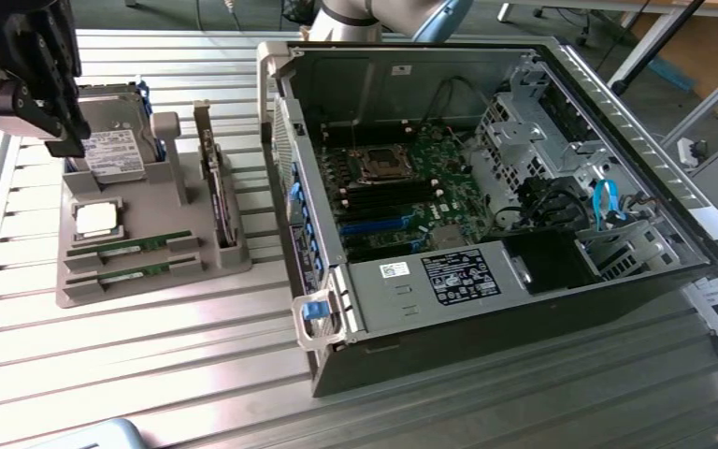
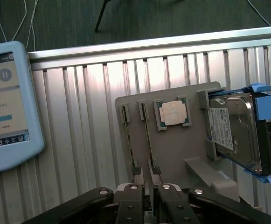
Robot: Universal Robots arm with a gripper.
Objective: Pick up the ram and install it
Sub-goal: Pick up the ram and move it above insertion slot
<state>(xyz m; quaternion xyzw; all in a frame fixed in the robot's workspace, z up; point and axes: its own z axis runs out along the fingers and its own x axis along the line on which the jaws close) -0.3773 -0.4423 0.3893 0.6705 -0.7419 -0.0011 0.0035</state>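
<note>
While the gripper (image 1: pixel 66 140) hangs well to one side of the hard drive (image 1: pixel 116 140) standing at one end of a grey tray (image 1: pixel 147 217), the exterior view finds two ram sticks (image 1: pixel 128 246) lying in their slots at the tray's other end, to the exterior view's left of the open computer case (image 1: pixel 334 84). From the wrist, the gripper (image 2: pixel 149 189) shows its jaws slightly parted and pinching nothing, high over the ram sticks (image 2: pixel 148 140), which are seen edge-on. The processor (image 2: pixel 172 113) sits between the sticks and the hard drive (image 2: pixel 233 130), and a tablet (image 2: pixel 7 102) lies off the tray (image 2: pixel 182 149).
</note>
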